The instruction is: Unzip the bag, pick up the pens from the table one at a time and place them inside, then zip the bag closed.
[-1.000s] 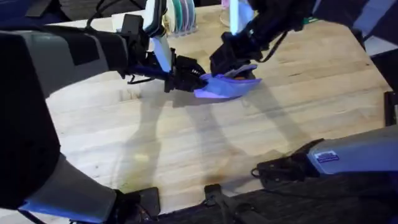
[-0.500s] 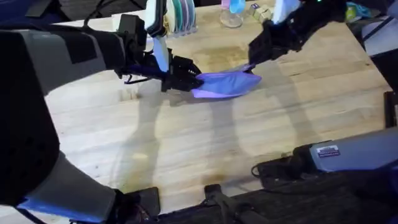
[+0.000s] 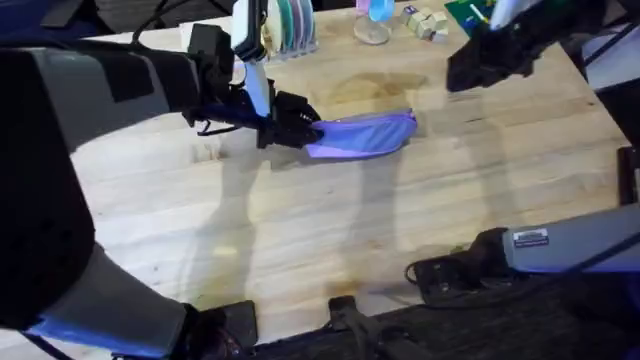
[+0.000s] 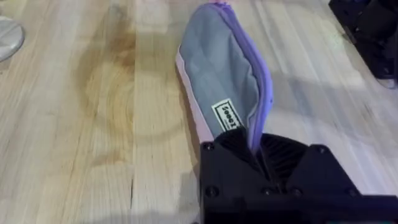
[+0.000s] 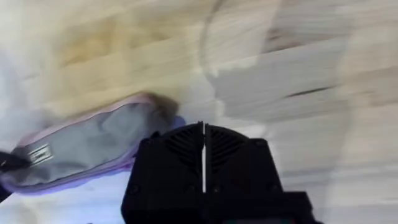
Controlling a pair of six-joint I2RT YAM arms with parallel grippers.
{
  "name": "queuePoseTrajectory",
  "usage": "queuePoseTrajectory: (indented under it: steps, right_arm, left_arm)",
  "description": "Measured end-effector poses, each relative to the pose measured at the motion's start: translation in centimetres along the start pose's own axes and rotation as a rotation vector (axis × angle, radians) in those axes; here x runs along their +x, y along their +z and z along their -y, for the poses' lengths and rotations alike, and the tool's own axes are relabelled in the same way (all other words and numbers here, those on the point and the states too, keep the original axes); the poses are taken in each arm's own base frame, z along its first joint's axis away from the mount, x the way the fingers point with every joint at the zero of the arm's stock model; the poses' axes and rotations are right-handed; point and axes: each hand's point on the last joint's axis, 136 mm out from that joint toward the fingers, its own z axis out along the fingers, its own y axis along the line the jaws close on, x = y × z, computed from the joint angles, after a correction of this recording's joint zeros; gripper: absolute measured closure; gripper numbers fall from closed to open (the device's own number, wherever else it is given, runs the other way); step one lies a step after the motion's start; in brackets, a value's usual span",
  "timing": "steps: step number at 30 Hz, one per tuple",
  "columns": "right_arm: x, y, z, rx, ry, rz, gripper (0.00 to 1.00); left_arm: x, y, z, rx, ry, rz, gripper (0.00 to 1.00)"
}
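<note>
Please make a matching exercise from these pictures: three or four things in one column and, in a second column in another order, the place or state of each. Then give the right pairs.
Things
1. left pincer
2. right pincer
3. bag
4. table

Places or states
A. lavender, lying on the wood
B. light wood planks, carrying everything
C. shut on one end of the pouch
D. shut, up over the far right part of the table, apart from the pouch

Pairs: 1-C, 2-D, 3-A, 4-B
</note>
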Motion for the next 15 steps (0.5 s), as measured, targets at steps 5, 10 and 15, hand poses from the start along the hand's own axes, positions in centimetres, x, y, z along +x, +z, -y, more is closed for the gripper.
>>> queuePoseTrajectory:
  steps: [5, 10, 15]
  right_arm:
    - [-0.3, 0.7, 3.1, 0.053, 0.065, -0.011, 0.967]
    - [0.0, 2.2, 4.5, 0.075, 0.094, -0.056, 0.968]
    - [-0.2, 1.6, 4.5, 0.076, 0.09, -0.036, 0.968]
  left_arm:
    - [0.2, 0.0, -0.1, -0.006, -0.001, -0.011, 0.956]
    - [0.3, 0.0, -0.1, -0.007, -0.001, -0.013, 0.957]
    - [0.3, 0.0, -0.1, -0.007, -0.001, -0.014, 0.956]
